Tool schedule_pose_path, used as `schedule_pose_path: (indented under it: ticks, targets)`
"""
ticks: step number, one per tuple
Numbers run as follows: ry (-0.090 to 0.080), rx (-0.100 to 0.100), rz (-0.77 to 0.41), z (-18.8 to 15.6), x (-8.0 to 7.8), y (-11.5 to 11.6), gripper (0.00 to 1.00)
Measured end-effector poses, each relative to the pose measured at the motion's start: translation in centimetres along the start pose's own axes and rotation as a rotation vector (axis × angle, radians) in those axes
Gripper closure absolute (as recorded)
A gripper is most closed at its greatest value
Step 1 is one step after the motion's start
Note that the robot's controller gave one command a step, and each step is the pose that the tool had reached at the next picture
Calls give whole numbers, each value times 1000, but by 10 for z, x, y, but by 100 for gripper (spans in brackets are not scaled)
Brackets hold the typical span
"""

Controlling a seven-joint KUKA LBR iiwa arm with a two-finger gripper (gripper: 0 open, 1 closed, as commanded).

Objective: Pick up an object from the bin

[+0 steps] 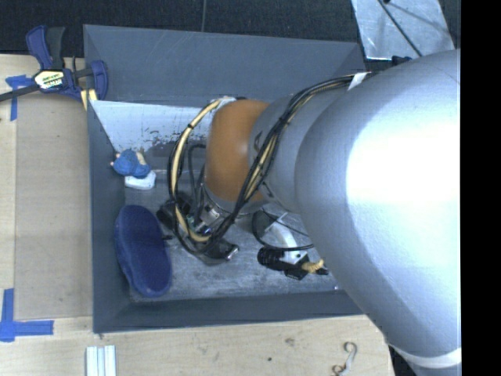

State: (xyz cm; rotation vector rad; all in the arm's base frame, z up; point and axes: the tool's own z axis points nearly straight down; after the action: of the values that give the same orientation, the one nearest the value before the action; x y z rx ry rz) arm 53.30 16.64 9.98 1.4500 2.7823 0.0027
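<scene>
Gripper is sitting low over the centre-left of the bin floor, pointing down under the orange wrist cover and a loop of cables. The wrist and cables are masking its tip, so I can't tell whether it's open or closed, or whether it's carrying anything.

Nearest candidate is looking like the dark blue oblong pad. It's lying just left of the gripper in the lower left of the bin, close to the left wall. Its long axis is running roughly top to bottom in the frame, leaning slightly to the lower right. My read is that a grab there is calling for a short shift left, with the closing direction running across the pad's narrow width, left to right.

Other items:
- A small blue-and-white lump is sitting up-left of the gripper, near the back-left corner and apart from the pad.
- A black part with an orange tip is lying to the lower right, near the front wall.
- A pale curved piece is lying just above that, partly under the arm.

The risk I'm seeing is the pad hugging the left wall, which is leaving little room on that side.
</scene>
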Motion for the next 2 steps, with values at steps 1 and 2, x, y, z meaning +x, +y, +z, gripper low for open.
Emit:
schedule_pose_path:
  ticks: [1, 2]
  targets:
    - [7, 9, 293, 31, -4, -13, 0]
    - [14, 27, 837, 31, 12, -1, 0]
